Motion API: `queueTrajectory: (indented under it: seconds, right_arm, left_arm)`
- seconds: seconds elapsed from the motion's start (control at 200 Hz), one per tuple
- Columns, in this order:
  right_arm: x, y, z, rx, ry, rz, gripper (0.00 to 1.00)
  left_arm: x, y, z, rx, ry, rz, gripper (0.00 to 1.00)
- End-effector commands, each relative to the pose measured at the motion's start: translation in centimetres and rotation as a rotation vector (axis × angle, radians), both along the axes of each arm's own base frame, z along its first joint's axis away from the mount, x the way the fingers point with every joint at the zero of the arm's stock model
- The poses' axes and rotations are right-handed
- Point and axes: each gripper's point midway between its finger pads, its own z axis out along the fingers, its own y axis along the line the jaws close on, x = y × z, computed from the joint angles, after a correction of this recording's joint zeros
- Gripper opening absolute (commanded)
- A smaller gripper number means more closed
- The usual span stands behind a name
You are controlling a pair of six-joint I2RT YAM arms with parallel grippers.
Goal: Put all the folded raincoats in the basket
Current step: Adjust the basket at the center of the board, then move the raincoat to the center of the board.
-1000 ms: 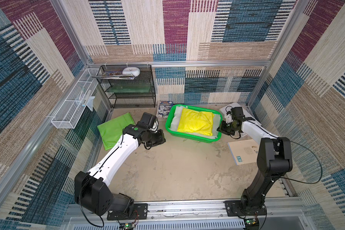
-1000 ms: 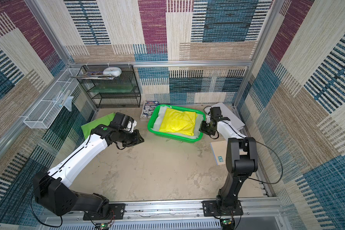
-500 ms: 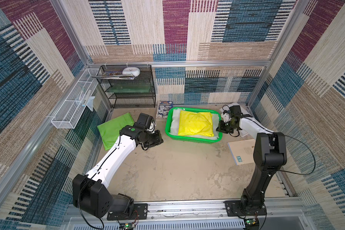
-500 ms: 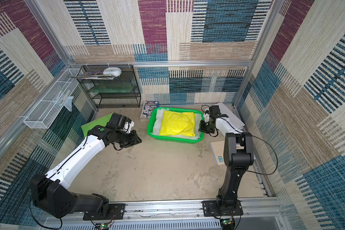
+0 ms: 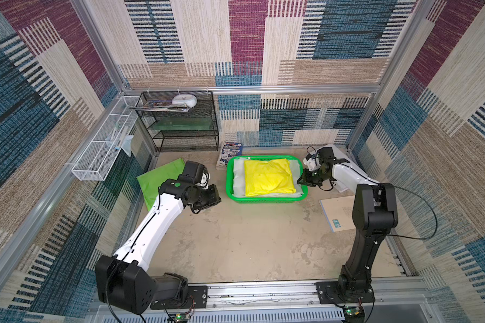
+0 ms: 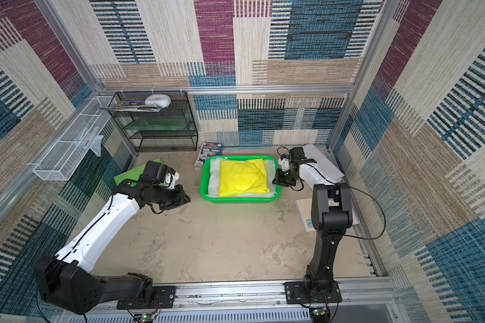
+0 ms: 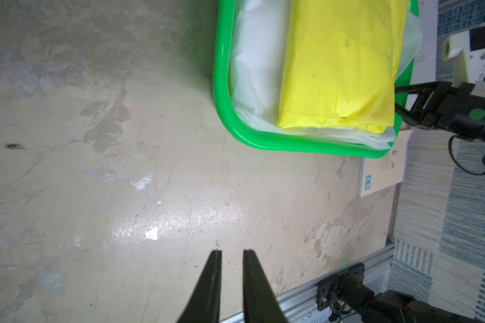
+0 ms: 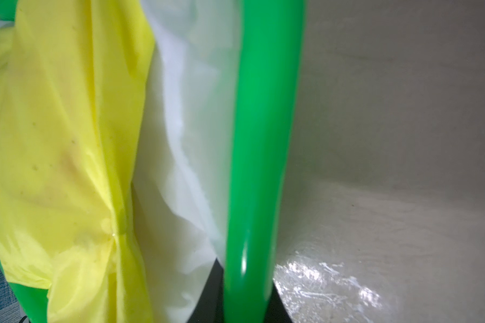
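Raincoat [image 5: 268,177] yellow, folded, in basket [image 5: 263,199]; R gripper [image 8: 245,275] pinching rim; L gripper [image 7: 232,268] slightly apart, empty; booklet [image 5: 338,215] print unreadable.

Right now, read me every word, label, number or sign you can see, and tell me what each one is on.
Nothing here reads clearly enough to quote.
On the tan booklet: a teal corner mark and faint print, too small to read.
On the blue booklet beside the black rack: cover print, blurred.
On the magazine atop that rack: blurred.
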Motion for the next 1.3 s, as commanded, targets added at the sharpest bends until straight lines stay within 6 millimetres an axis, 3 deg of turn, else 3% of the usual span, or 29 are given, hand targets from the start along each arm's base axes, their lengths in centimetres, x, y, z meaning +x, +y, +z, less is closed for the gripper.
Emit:
queueTrajectory:
  seconds: [0.0,0.065,0.135,0.28,0.436,0.591,0.776,1.012,1.187,1.292]
  right_arm:
    - [0.4,0.1,1.0,0.006,-0.02,0.003,0.48]
    - [0.6,-0.2,2.4,-0.004,-0.054,-0.029,0.61]
    - [0.7,-1.2,4.8,-0.024,-0.097,-0.114,0.66]
    - [-0.6,-3.0,8.5,-0.048,-0.148,-0.278,0.68]
    - [-3.4,-2.9,11.6,0.01,-0.241,-0.307,0.67]
    - [-6.5,-1.0,12.3,0.09,-0.285,-0.244,0.61]
    - [-9.5,0.2,12.6,0.098,-0.31,-0.183,0.61]
    - [-11.1,0.7,12.3,0.129,-0.325,-0.166,0.62]
    - [-11.5,1.3,11.9,0.146,-0.3,-0.141,0.61]
    - [-11.9,1.5,11.7,0.145,-0.295,-0.133,0.61]
  left_arm:
    - [0.1,2.4,-0.7,0.064,0.006,0.031,0.21]
    - [0.9,3.8,-1.4,0.09,0.022,0.079,0.23]
    - [2.4,5.6,-2.3,0.127,0.045,0.144,0.23]
    - [6.3,9.2,-4.0,0.274,0.087,0.262,0.23]
    - [11.6,11.7,-5.4,0.371,0.069,0.369,0.27]
    - [16.8,15.7,-7.0,0.42,0.083,0.488,0.32]
    - [20.2,18.2,-9.8,0.447,0.143,0.493,0.34]
    - [21.3,18.7,-14.8,0.453,0.228,0.455,0.35]
    - [19.2,17.9,-18.3,0.446,0.34,0.408,0.34]
    - [16.8,16.7,-18.7,0.412,0.401,0.416,0.33]
